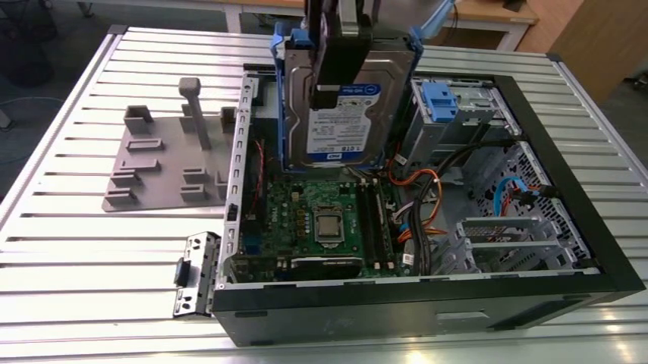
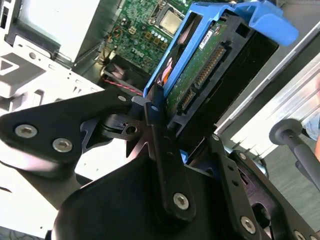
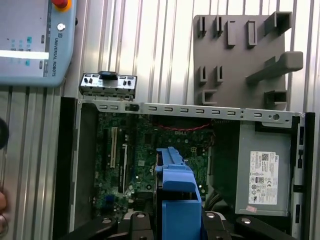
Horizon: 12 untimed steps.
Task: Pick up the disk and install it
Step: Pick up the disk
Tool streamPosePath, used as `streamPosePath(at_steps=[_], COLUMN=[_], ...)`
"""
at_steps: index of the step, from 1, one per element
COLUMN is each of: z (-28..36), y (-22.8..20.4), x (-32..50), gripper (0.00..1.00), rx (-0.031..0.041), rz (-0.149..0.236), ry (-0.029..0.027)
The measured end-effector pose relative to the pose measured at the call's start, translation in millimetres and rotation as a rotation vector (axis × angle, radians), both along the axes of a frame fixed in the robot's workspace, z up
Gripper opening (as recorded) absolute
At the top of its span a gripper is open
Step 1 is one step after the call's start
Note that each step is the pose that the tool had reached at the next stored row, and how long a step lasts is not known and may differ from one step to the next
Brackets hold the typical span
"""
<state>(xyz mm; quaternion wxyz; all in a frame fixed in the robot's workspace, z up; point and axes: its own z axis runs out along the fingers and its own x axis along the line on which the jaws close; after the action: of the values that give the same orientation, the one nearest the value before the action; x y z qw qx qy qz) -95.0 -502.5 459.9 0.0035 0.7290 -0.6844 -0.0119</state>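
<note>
Disk (image 1: 344, 133): silver drive with a white-and-blue label and blue side rails (image 3: 175, 200), held on end and lifted over the open computer case (image 1: 567, 189), its lower edge above the far end of the green motherboard (image 1: 314, 220). Gripper (image 1: 335, 91): fingers closed tight on the disk from above, one black finger (image 1: 339, 68) flat against the labelled face; the second wrist view shows the connector side (image 2: 200, 75). Surroundings: grey slotted stand (image 1: 162, 167) on the slatted metal table (image 1: 81, 250), beside the case on the exterior view's left; grey metal box (image 3: 263, 175) inside the case.
</note>
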Motion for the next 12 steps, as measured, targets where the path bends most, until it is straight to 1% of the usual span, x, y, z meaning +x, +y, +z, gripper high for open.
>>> streamPosePath(at_steps=[6,12], z=[-0.5,-1.3], y=[-9.3,-18.7], x=[10.1,25.4], gripper=[0.36,0.36], rx=[-0.0001,-0.0001], rz=[0.000,0.000], ry=[0.0004,0.0013])
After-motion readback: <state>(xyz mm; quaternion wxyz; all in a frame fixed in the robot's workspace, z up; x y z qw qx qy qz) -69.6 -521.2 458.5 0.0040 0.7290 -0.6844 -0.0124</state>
